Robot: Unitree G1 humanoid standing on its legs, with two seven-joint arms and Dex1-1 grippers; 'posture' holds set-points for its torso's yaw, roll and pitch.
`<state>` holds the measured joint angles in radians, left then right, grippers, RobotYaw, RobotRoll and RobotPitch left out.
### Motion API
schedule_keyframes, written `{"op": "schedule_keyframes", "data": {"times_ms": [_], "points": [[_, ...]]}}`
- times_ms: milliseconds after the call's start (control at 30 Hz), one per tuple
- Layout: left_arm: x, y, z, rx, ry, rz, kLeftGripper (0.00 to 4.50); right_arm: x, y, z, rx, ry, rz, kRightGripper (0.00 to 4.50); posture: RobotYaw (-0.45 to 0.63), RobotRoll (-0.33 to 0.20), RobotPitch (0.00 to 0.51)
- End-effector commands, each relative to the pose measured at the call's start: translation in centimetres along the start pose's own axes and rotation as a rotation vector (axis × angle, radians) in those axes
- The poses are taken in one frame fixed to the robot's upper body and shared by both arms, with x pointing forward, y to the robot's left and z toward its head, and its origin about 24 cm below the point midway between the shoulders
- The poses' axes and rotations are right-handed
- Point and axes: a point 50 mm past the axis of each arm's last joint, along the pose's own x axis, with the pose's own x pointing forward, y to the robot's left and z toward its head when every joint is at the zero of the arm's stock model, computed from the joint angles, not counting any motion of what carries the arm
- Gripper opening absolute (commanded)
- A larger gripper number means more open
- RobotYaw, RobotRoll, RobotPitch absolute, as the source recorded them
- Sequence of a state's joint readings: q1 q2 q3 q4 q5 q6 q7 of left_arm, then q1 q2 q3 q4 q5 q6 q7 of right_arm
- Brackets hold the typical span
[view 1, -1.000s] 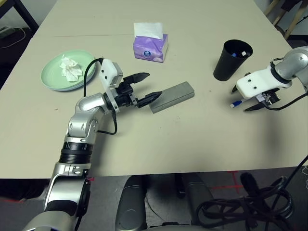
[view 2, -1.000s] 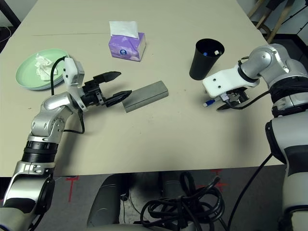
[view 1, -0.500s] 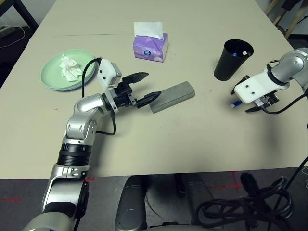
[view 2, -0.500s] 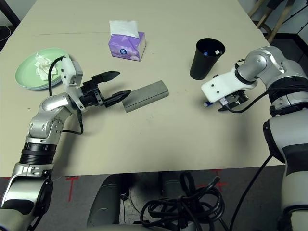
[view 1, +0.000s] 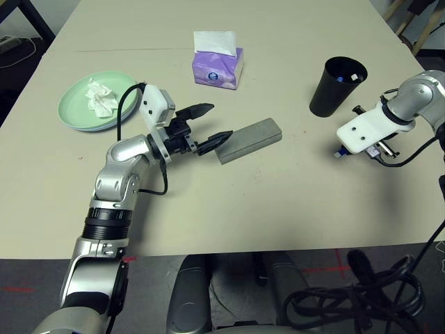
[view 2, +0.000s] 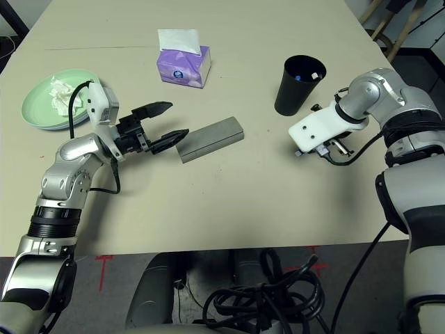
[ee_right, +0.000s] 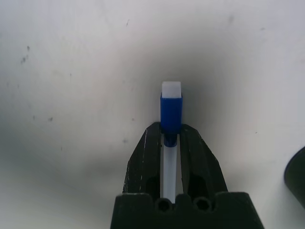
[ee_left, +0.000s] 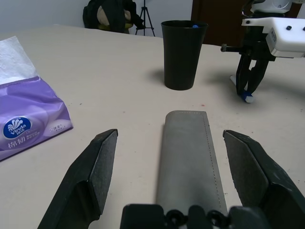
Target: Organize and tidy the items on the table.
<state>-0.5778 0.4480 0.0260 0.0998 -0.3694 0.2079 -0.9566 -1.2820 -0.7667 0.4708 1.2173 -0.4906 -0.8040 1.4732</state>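
Items on your pale surface [view 1: 229, 202] count out like this: one green plate [view 1: 80, 110], one crumpled white tissue [view 1: 101, 97], one purple tissue box [view 1: 217, 67], one grey glasses case [view 1: 249, 139], one black cup [view 1: 336, 86] and one blue-white pen [ee_right: 170, 117]. You can see the plate sitting near the left edge with the crumpled tissue lying in it. The tissue box stands further back toward the middle, with a white sheet sticking out of its top. The black cup stands upright on the right side, and you can make out something blue and white just inside its rim, though what it is cannot be told. The glasses case lies flat near the centre, closed. Your left gripper [view 1: 210, 124] is held level at the near end of the case, its jaws spread wide to either side of that end without touching it. Your right gripper [ee_right: 170, 138] points steeply down just in front of the cup, its jaws pressed together on the pen, whose blue and white end pokes out sideways from between the fingertips [ee_right: 147, 143], along the surface.
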Motion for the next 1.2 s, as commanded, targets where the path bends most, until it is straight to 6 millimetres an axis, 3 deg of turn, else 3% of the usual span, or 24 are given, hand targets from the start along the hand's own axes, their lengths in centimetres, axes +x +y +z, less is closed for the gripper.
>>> {"op": "schedule_keyframes", "data": {"times_ms": [33,367,633,900,1100,1200], "points": [[-0.2,0.4,-0.1,0.004,0.014,-0.013,4.5,-1.0,-0.5,0.1,0.142,-0.146,-0.049,0.41,0.09,0.0,0.225],[0.3,1.4,0.5,0.039,0.032,-0.071,4.5,-2.0,-0.3,0.2,0.397,-0.452,-0.202,0.41,0.06,0.0,0.176],[0.3,1.3,-0.6,0.056,0.077,-0.149,4.5,-4.0,-1.0,1.6,0.495,-0.781,-0.388,0.41,0.02,0.0,0.147],[0.8,1.6,-1.1,0.064,0.086,-0.17,4.5,-7.3,-3.0,1.9,0.625,-1.101,-0.791,0.41,-0.01,0.0,0.119],[1.1,2.3,-0.7,0.062,0.068,-0.138,4.5,-9.0,-3.5,0.6,0.723,-1.203,-1.088,0.41,-0.01,0.0,0.103],[0.9,2.7,-0.7,0.073,0.09,-0.131,4.5,-9.3,-3.4,-0.3,0.744,-1.172,-1.237,0.41,-0.01,0.0,0.097]]}}
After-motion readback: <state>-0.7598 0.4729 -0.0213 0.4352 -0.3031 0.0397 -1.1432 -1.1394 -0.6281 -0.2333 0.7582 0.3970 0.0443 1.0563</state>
